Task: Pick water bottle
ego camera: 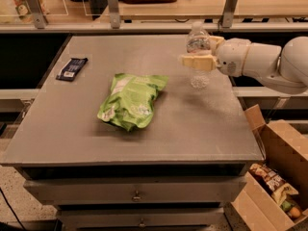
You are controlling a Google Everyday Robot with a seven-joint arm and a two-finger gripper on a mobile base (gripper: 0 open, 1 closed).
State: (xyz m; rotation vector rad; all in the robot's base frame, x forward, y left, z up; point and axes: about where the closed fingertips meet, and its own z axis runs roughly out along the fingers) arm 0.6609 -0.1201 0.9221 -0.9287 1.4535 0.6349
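Note:
The water bottle (pixel 199 79) is small, clear and ribbed, with a white cap. It stands upright on the grey table (pixel 144 143) near the far right edge. My gripper (pixel 198 50) reaches in from the right on a white arm and is open, with the bottle between its jaws. The near cream finger (pixel 197 62) crosses in front of the bottle's middle. The far finger (pixel 215 41) shows behind the bottle's shoulder. The bottle's base rests on the table.
A green snack bag (pixel 131 100) lies at the table's middle. A dark flat packet (pixel 71 68) lies at the far left. An open cardboard box (pixel 276 177) with items stands on the floor at the right. A shelf rail with posts runs behind the table.

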